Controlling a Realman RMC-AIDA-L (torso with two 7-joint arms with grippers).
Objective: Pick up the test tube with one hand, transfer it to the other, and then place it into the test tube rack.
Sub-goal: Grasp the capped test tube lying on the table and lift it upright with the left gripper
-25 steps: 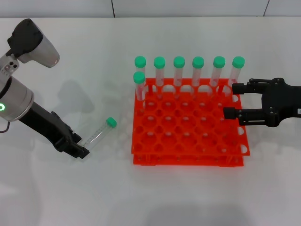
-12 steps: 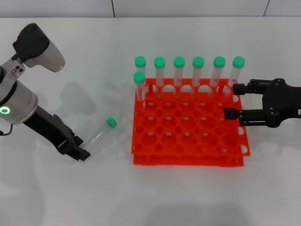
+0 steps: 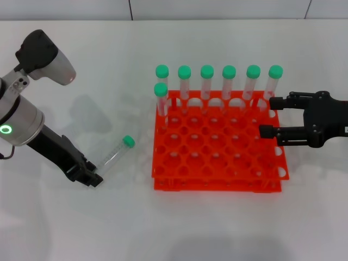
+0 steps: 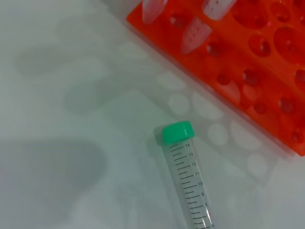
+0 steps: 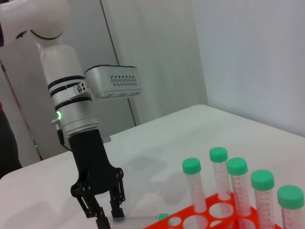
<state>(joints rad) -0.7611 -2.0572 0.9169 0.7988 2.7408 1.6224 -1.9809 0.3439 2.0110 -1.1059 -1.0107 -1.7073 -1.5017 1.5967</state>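
The test tube [image 3: 113, 156], clear with a green cap, lies flat on the white table to the left of the orange test tube rack [image 3: 217, 184]. Its cap points toward the rack. My left gripper [image 3: 91, 176], on the green-lit arm, is low at the tube's bottom end. In the right wrist view the left gripper [image 5: 109, 219] stands open, its fingers on either side of that end of the test tube [image 5: 138, 218]. The left wrist view shows the test tube [image 4: 186, 181] and a corner of the rack [image 4: 162, 38]. My right gripper [image 3: 266, 116] hangs open over the rack's right edge.
Several green-capped tubes [image 3: 206, 81] stand upright in the rack's back row, with one more [image 3: 161, 98] in the second row at the left. The left arm's white elbow housing [image 3: 46, 54] rises at the far left. A wall runs behind the table.
The left arm has shifted a little and its gripper has crept slightly lower along the tube's bottom end. The tube and the right gripper have not moved.
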